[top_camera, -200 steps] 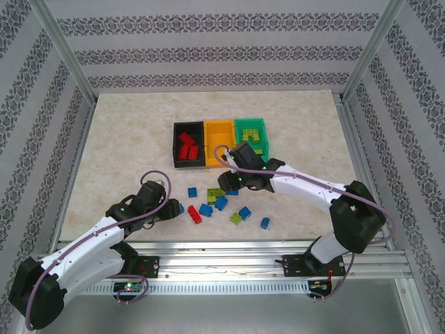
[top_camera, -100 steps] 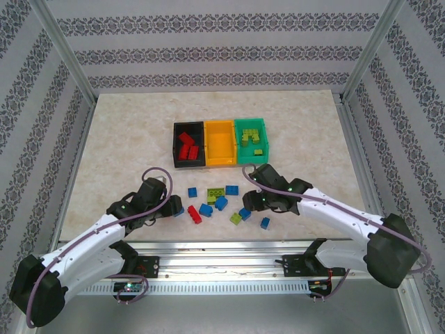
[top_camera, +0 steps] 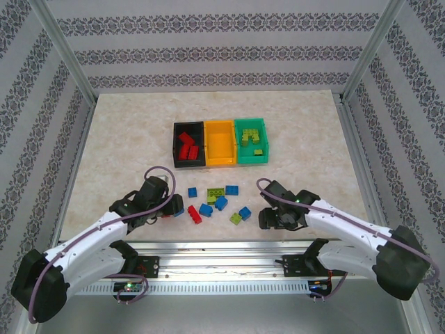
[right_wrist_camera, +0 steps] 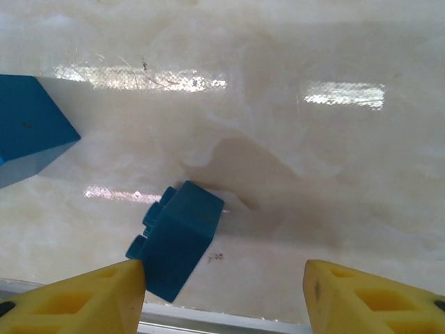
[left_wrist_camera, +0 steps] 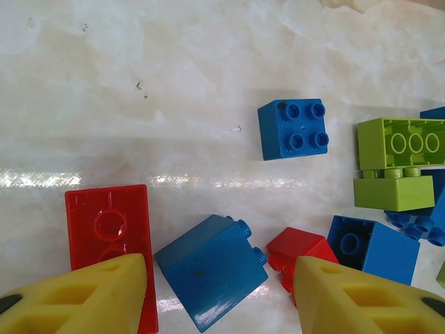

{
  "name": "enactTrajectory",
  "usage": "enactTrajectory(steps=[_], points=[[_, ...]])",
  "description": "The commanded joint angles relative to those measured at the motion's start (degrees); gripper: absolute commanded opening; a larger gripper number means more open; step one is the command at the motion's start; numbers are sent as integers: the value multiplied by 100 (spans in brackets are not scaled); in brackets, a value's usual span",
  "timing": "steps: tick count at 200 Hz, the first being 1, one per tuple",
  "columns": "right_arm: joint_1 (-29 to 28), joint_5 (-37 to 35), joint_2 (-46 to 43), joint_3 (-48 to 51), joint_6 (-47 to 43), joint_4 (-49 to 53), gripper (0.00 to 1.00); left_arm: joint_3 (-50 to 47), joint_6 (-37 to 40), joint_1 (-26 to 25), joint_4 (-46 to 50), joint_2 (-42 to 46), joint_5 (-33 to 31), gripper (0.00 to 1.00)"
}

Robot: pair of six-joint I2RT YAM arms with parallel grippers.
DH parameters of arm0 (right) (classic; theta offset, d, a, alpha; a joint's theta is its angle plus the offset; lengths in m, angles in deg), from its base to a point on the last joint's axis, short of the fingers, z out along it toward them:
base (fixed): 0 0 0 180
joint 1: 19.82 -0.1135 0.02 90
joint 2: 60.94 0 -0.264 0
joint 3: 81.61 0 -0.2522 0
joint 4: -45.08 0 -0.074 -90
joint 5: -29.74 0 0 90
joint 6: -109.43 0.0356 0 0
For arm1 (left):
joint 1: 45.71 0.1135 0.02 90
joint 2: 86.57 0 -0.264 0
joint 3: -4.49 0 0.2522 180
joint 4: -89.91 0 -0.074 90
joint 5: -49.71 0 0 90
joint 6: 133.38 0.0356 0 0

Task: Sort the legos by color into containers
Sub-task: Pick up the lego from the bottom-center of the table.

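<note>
On marble bench: blue brick tipped, studs leftward, inside parted right hand; second blue brick, studs rightward, inside parted left hand.

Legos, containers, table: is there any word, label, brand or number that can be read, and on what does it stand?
None can be read. Any mark on the studs of the upright blue lego is too blurred to read. The black container, orange-yellow container and green container show no label.
</note>
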Motion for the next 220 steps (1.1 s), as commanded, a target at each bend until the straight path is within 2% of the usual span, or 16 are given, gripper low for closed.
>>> enactTrajectory(steps=[1, 48, 115, 148, 184, 220], points=[[-149, 132, 259, -62, 118, -239, 62, 167, 99, 68, -268, -87, 93, 58], [-256, 367, 714, 126, 58, -881, 60, 120, 19, 66, -230, 13, 109, 59], [-232, 396, 893, 189, -36, -1301, 55, 174, -14, 75, -156, 8, 118, 59], [-212, 642, 1239, 331, 73, -1987, 52, 148, -35, 70, -258, -32, 164, 59], [-247, 717, 1565, 223, -17, -2083, 49, 99, -68, 67, -234, 1, 191, 59], [-225, 645, 1419, 143, -89, -1941, 39, 16, -85, 66, -195, 149, 122, 59]])
